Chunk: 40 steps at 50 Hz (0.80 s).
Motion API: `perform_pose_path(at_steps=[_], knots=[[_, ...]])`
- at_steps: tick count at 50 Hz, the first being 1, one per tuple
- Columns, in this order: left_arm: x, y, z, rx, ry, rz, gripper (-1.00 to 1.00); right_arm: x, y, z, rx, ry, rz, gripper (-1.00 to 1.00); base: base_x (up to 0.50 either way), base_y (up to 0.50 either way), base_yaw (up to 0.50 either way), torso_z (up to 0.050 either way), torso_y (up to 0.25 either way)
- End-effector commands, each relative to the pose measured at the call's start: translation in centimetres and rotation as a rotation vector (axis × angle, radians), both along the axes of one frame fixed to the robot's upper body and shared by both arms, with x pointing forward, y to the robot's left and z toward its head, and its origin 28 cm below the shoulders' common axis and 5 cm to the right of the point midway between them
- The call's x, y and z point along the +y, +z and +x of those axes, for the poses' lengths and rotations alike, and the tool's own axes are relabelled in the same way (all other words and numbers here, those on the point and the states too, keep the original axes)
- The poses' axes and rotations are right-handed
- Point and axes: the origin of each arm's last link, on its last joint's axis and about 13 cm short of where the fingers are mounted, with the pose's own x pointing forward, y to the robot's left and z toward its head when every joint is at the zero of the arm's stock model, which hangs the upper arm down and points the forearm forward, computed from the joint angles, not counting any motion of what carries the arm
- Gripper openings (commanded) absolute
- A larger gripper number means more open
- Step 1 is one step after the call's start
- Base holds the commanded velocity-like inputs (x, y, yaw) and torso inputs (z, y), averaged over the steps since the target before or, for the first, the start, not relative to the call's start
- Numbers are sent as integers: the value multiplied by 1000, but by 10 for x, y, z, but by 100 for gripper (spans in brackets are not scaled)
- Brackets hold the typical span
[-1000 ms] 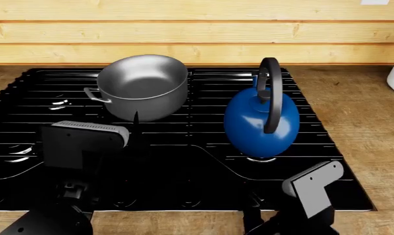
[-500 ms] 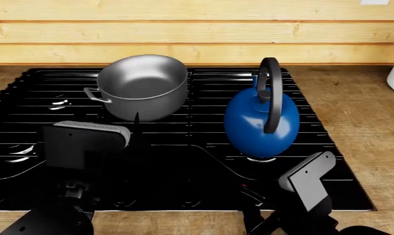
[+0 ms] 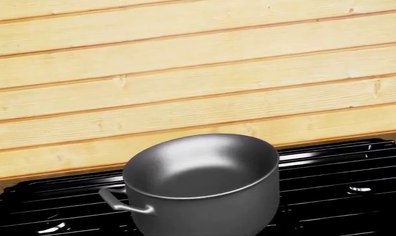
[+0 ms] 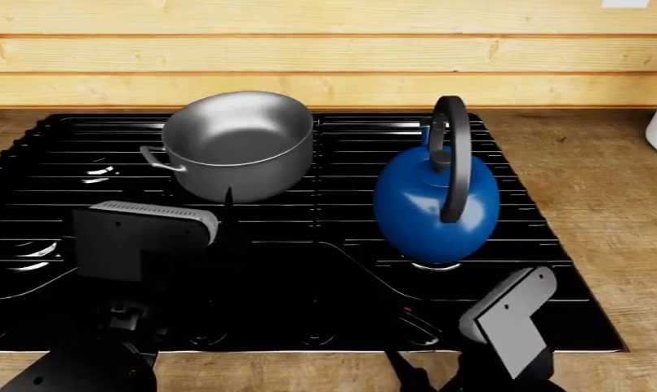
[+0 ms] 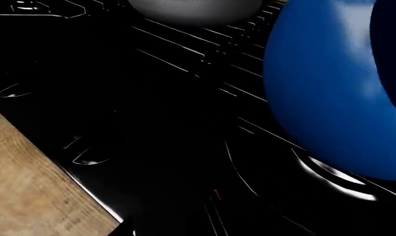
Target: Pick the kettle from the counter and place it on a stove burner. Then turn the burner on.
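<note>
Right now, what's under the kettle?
The kettle sits on the stove's black grate bars, over a burner. Only the burner's silvery front edge shows below it; the rest of the burner head is covered.

kettle [image 4: 435,208]: glossy blue, black handle
pot [image 4: 239,143], left of kettle: grey steel
grate under kettle: black, ridged bars
counter [image 4: 617,204]: brown wood-grain
wall planks behind kettle: pale wood

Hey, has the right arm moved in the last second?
Yes. In the head view the right arm has dropped lower and pulled back toward the stove's front edge, away from the kettle.
</note>
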Motion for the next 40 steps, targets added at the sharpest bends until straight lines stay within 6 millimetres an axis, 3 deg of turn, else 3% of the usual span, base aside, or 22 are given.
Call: perform_pose_path(at_steps=[1, 5, 18, 29, 40], knots=[[1, 0, -2, -3, 2, -2, 100, -2, 36, -38, -112, 10, 17, 100, 0, 0, 0, 0, 0], [0, 0, -2, -2, -2, -7, 100, -3, 37, -44, -116, 4, 14, 100, 0, 0, 0, 0, 0], [0, 0, 1, 1, 1, -7, 100, -3, 42, -35, -144, 7, 30, 100, 0, 0, 0, 0, 0], [1, 0, 0, -2, 4, -4, 100, -10, 64, -50, -232, -23, 0, 100, 0, 0, 0, 0, 0], [1, 0, -1, -2, 2, -2, 100, -14, 68, -58, -279, -48, -12, 100, 0, 0, 0, 0, 0]])
